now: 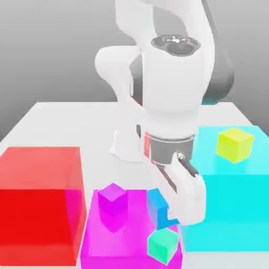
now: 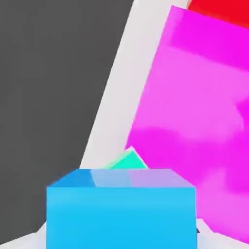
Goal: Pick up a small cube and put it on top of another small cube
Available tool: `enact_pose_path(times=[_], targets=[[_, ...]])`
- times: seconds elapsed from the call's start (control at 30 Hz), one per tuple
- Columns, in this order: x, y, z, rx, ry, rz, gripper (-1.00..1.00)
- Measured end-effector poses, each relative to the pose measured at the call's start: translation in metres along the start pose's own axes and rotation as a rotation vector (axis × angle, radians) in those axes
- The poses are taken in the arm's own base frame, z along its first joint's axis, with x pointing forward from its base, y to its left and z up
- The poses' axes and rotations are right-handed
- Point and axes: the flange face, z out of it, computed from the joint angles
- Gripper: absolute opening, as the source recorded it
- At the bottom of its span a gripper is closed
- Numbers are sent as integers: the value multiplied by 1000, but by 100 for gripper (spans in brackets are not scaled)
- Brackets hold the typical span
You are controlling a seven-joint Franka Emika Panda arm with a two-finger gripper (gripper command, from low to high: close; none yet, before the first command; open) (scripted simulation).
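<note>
My gripper (image 1: 171,210) is shut on the small bright-blue cube (image 1: 156,207), which hangs just over the flat magenta block (image 1: 131,239). In the hand view the blue cube (image 2: 121,209) sits close between my fingers, with a corner of the teal-green small cube (image 2: 127,162) peeking out past it. In the exterior view that teal-green cube (image 1: 163,245) rests on the magenta block's front edge, just below the blue cube. A small purple cube (image 1: 113,206) stands on the same block toward the exterior view's left.
A large red translucent block (image 1: 39,205) stands at the exterior view's left. A large cyan block (image 1: 231,210) at the right carries a small yellow cube (image 1: 235,144). The white table (image 1: 100,126) runs back to the arm's base.
</note>
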Motion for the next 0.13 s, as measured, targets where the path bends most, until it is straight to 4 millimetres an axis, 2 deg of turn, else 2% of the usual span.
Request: enact_pose_path(times=[0.03, 0.13], targets=[[0, 1, 12, -1, 0, -1, 100], [0, 1, 12, -1, 0, -1, 100]])
